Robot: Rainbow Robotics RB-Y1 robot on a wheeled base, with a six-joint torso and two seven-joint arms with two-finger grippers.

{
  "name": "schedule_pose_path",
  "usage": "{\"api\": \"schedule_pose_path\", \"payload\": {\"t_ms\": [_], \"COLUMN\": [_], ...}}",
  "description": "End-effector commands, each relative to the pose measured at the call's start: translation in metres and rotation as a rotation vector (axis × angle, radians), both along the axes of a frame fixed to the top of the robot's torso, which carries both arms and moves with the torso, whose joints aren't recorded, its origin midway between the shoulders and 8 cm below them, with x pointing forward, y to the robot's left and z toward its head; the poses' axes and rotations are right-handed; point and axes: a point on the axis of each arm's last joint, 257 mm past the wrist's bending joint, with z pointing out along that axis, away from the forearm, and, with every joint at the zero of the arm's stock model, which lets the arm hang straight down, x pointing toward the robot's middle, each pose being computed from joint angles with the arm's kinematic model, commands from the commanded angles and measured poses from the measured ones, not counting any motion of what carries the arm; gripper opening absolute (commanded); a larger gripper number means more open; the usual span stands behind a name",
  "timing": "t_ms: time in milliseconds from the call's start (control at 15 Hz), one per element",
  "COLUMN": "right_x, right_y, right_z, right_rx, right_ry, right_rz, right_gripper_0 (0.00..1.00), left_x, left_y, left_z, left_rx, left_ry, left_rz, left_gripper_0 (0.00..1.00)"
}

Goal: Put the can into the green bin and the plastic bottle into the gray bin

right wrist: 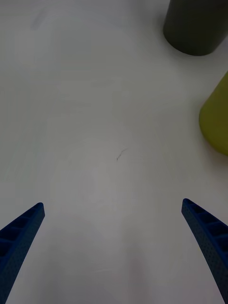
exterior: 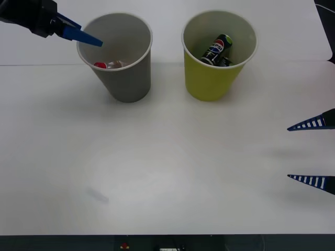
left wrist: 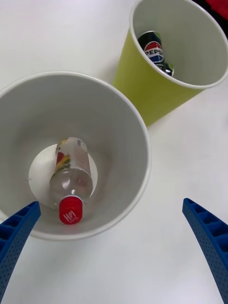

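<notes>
The white tabletop point(exterior: 167, 172) is carrying two large paper bins standing upright side by side near its far edge, close together but apart. The gray bin point(exterior: 123, 78) is sitting on the robot's left and the green bin point(exterior: 212, 78) on its right, mouths open upward so things can be dropped in from above.

The left gripper point(left wrist: 114, 247) is hovering just above the gray bin's rim, on the bin's outer left side in the front view, its blue fingers spread wide and holding nothing. That placement is fitting a release over the bin. The right gripper point(exterior: 314, 151) is waiting low over the tabletop at the right edge, well apart from both bins, fingers likewise spread and empty; it is looking idle.

The bottle point(left wrist: 71, 178) is lying on its side at the bottom of the gray bin, red cap toward the wall and label showing. The can point(left wrist: 153, 47) is leaning tilted inside the green bin, logo facing up, resting against the wall.

Judging from this, both things are sitting in their proper bins and the sorting is looking finished; the arms need only pull clear.
</notes>
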Motion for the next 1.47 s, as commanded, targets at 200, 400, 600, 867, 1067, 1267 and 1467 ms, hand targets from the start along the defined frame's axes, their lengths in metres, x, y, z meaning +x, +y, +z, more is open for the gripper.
{"api": "schedule_pose_path", "payload": {"t_ms": [200, 400, 600, 867, 1067, 1267, 1467], "right_x": [0.000, 0.000, 0.000, 0.000, 0.000, 0.000, 0.000], "right_y": [0.000, 0.000, 0.000, 0.000, 0.000, 0.000, 0.000], "right_z": [0.000, 0.000, 0.000, 0.000, 0.000, 0.000, 0.000], "right_rx": [0.000, 0.000, 0.000, 0.000, 0.000, 0.000, 0.000], "right_ry": [0.000, 0.000, 0.000, 0.000, 0.000, 0.000, 0.000], "right_rz": [0.000, 0.000, 0.000, 0.000, 0.000, 0.000, 0.000], "right_gripper_0": [1.00, 1.00, 1.00, 1.00, 1.00, 1.00, 1.00], "left_x": [-0.048, -0.078, -0.102, -0.133, -0.155, -0.173, -0.191], "left_y": [0.025, 0.044, 0.057, 0.074, 0.082, 0.088, 0.083], "left_z": [-0.019, -0.039, -0.056, -0.087, -0.101, -0.116, -0.134], "left_rx": [-0.043, -0.050, -0.060, -0.059, -0.044, -0.030, -0.049], "left_ry": [-0.056, -0.107, -0.144, -0.191, -0.217, -0.240, -0.230], "left_rz": [-0.132, -0.218, -0.291, -0.386, -0.434, -0.449, -0.426], "left_gripper_0": [1.00, 1.00, 1.00, 1.00, 1.00, 1.00, 1.00]}}
